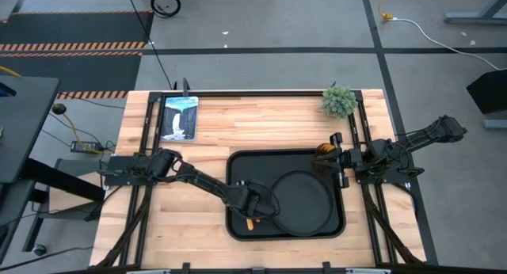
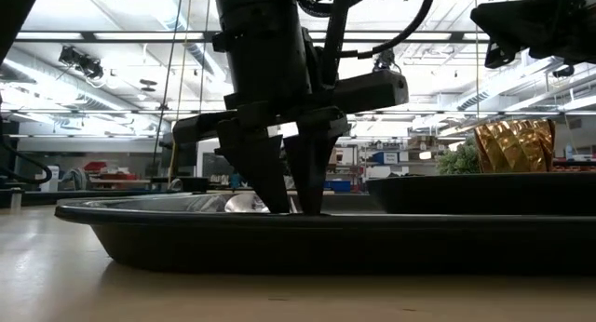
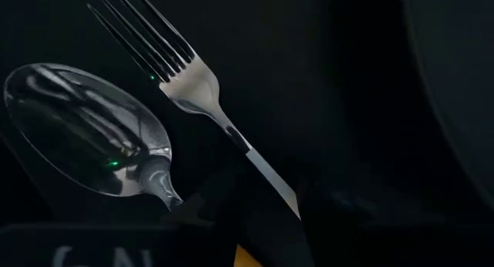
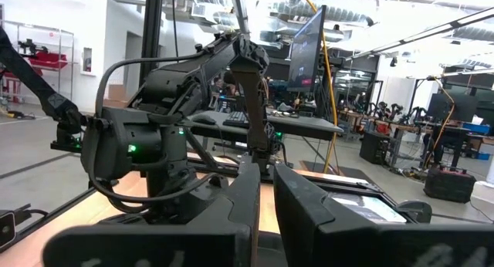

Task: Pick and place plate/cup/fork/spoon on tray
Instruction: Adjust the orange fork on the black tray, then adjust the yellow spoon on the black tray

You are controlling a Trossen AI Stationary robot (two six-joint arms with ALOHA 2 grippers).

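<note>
The black tray [image 1: 238,167] lies at the table's middle. The round black plate [image 1: 313,207] rests on its right half. The amber cup [image 1: 325,150] stands upright at the tray's far right corner. The fork [image 3: 193,86] and the spoon [image 3: 77,128] lie side by side on the tray's floor, left of the plate. My left gripper [image 2: 298,208] points down onto the tray over their handles, with a narrow gap between its fingertips. My right gripper [image 1: 337,157] hovers raised beside the cup, shut and empty. My left gripper comes from above with its fingers pointing down at the tray floor. The fork's handle [image 3: 278,191] runs in under one finger, and the spoon's orange handle [image 3: 243,255] shows between the fingers. I cannot tell whether either finger touches a handle.
A green potted plant [image 1: 339,100] stands at the table's far right. A framed picture [image 1: 179,117] lies at the far left. Bare wood lies left of and before the tray. Black frame rails run along both sides of the table.
</note>
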